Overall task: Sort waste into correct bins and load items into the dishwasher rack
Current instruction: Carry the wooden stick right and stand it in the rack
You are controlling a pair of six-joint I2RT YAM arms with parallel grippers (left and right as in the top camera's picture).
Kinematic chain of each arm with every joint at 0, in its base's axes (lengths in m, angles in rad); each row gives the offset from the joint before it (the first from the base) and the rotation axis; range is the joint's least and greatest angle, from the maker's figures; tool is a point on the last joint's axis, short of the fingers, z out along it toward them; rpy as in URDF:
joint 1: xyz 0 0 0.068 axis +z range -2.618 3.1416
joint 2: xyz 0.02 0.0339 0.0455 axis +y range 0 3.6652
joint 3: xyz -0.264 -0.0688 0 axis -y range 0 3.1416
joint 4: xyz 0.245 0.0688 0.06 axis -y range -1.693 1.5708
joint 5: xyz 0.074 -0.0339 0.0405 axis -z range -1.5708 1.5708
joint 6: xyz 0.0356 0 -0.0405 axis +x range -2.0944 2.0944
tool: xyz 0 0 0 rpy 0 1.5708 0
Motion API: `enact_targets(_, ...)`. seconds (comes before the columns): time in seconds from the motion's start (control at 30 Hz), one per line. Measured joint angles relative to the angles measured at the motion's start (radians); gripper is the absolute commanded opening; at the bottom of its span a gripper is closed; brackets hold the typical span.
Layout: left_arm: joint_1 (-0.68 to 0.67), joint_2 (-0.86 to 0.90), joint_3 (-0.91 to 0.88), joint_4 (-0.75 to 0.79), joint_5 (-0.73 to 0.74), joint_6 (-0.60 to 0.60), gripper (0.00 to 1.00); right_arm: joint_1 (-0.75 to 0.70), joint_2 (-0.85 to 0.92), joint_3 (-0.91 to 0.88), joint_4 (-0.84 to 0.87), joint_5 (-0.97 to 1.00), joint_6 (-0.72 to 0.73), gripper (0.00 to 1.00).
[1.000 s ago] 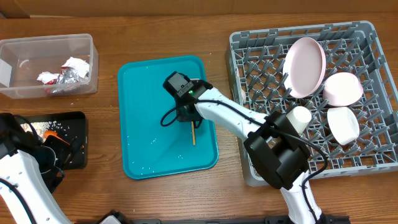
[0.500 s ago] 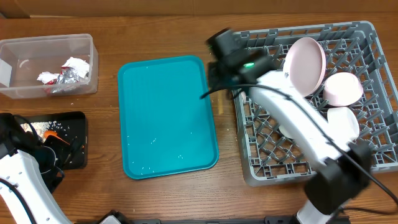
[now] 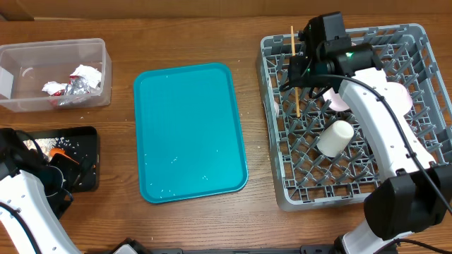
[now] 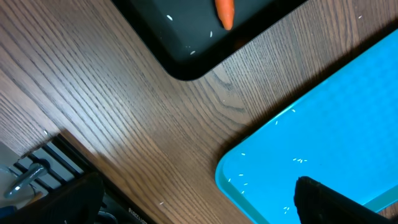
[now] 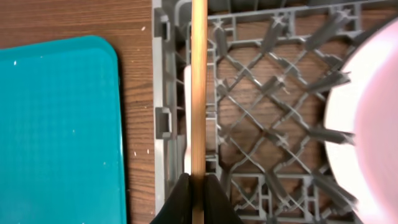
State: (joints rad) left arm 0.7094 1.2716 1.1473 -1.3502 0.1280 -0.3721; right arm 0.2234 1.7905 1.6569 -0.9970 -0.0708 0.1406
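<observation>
My right gripper is shut on the thin tan chopstick and holds it over the back left part of the grey dishwasher rack. In the right wrist view the fingers pinch the chopstick above the rack's left wall, with the pink plate to the right. A white cup lies in the rack. The bowls are hidden behind the arm. My left gripper is open and empty over the black tray. The carrot lies on that tray.
The teal serving tray lies between the bins and the rack, and shows in both wrist views. The clear tub at the back left holds white napkins and the foil wrapper.
My right gripper has lifted the chopstick off the teal tray and carried it right and back, over the rack. The left arm has not moved.
</observation>
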Motion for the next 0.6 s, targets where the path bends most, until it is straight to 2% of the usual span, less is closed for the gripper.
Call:
enact_targets(0.07, 0.0, 0.0, 0.0, 0.0, 0.0, 0.0, 1.0, 0.001, 0.002, -0.032, 0.03, -0.019, -0.014, 0.05)
enact_targets(0.23, 0.0, 0.0, 0.0, 0.0, 0.0, 0.0, 1.0, 0.002, 0.01, -0.09, 0.089, -0.046, -0.031, 0.2)
enact_targets(0.3, 0.0, 0.0, 0.0, 0.0, 0.0, 0.0, 1.0, 0.002, 0.019, -0.099, 0.098, -0.052, -0.031, 0.37)
enact_targets(0.33, 0.0, 0.0, 0.0, 0.0, 0.0, 0.0, 1.0, 0.002, 0.027, -0.103, 0.103, -0.054, -0.027, 0.64)
enact_targets(0.37, 0.0, 0.0, 0.0, 0.0, 0.0, 0.0, 1.0, 0.002, 0.033, -0.105, 0.105, -0.056, -0.032, 0.73)
enact_targets(0.47, 0.0, 0.0, 0.0, 0.0, 0.0, 0.0, 1.0, 0.002, 0.043, -0.106, 0.106, -0.056, -0.035, 0.82)
enact_targets(0.6, 0.0, 0.0, 0.0, 0.0, 0.0, 0.0, 1.0, 0.002, 0.047, -0.106, 0.101, -0.056, -0.021, 0.86)
